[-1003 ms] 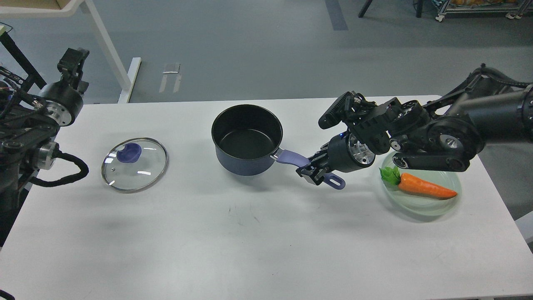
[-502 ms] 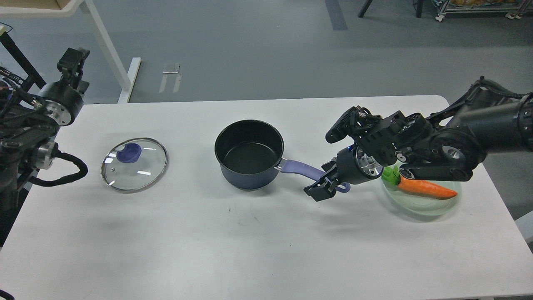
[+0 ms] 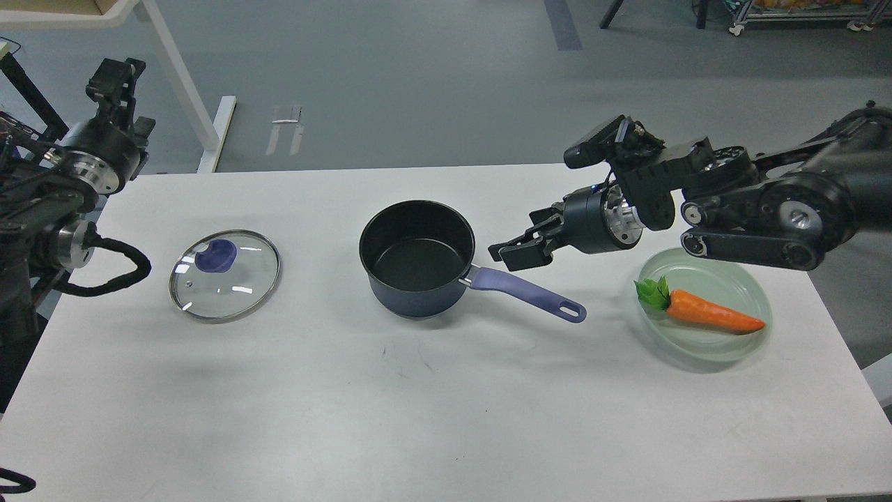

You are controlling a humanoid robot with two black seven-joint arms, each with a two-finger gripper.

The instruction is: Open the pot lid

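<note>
A dark blue pot (image 3: 417,258) stands open in the middle of the white table, its purple handle (image 3: 526,295) pointing right and toward me. The glass lid (image 3: 224,275) with a purple knob (image 3: 214,256) lies flat on the table to the pot's left. My right gripper (image 3: 519,249) is open and empty, held above the table just behind the handle, not touching it. My left gripper (image 3: 111,78) is raised at the far left edge, past the table's back corner; its fingers cannot be told apart.
A pale green plate (image 3: 704,341) with a toy carrot (image 3: 707,313) sits at the right of the table (image 3: 446,404), under my right forearm. A white table leg stands on the floor at the back left.
My right gripper has let go of the pot handle, opened, and lifted up and back. The pot was shifted slightly toward me first. My left gripper rose a little.
</note>
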